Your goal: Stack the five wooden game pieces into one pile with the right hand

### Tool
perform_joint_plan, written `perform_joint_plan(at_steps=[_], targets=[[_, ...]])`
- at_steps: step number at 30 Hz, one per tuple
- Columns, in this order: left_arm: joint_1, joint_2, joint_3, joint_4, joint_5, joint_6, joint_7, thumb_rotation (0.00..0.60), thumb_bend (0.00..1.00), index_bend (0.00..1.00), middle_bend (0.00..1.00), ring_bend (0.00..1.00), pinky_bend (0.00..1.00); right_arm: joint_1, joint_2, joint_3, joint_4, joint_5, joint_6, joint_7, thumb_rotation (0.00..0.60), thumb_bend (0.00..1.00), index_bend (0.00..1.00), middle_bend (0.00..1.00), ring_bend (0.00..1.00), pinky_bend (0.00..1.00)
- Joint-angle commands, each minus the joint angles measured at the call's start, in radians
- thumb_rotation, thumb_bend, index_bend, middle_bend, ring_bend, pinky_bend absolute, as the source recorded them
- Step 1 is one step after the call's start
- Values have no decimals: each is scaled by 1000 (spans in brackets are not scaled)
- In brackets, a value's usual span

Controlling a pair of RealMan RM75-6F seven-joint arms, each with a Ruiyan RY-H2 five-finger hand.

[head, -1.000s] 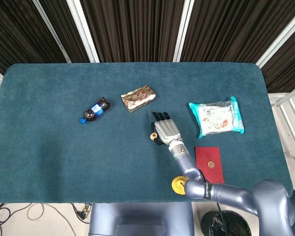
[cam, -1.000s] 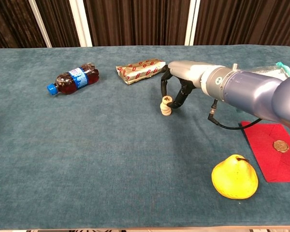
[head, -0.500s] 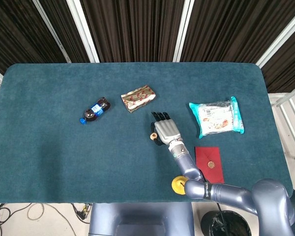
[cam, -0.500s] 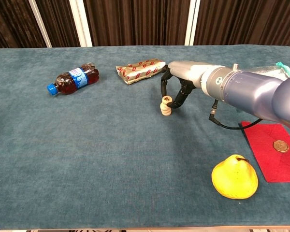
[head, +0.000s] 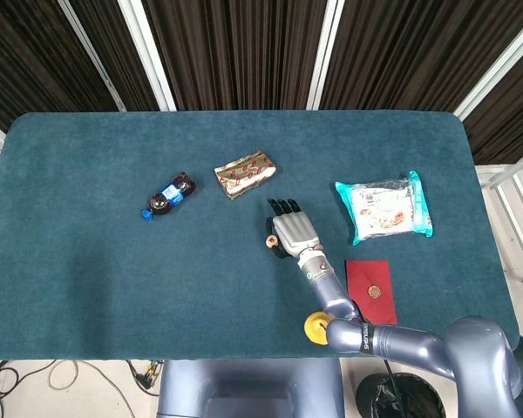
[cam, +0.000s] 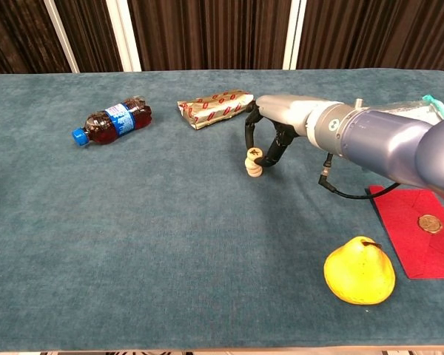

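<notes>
A short pile of wooden game pieces [cam: 253, 165] is seen near desk [head: 87, 261] centre, at approx. 4 o'clock from the gold foil packet [head: 244, 173]. The right robot hand [cam: 265, 140] is arched over it, fingers touching the top piece; whether it is pinched cannot be told. The count is unclear, so stacking is judged nearly done. Pieces: pale, round, smooth wood; desk: teal felt.

Head view overhead, chest view low frontal; both share the table [head: 87, 287].
</notes>
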Motion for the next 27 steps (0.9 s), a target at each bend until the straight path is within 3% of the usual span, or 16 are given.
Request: perform_joint_plan(at_steps=[1,19,27], targets=[[0,0,0,0,0,0,-1,600,610,105,0,0,0,2,0,1,-1,-1,2,0,600,398,447,0,0,0],[1,1,-1,1,-2,0,-4,600,611,105,0,0,0,-12,50,-3,-72,-11,40,0,600,397,434,0,0,0],[1,-1,0,1,1,3,0,600,610,105,0,0,0,-110,213,-38,-313,-126,197,1,600,398,379,0,0,0]])
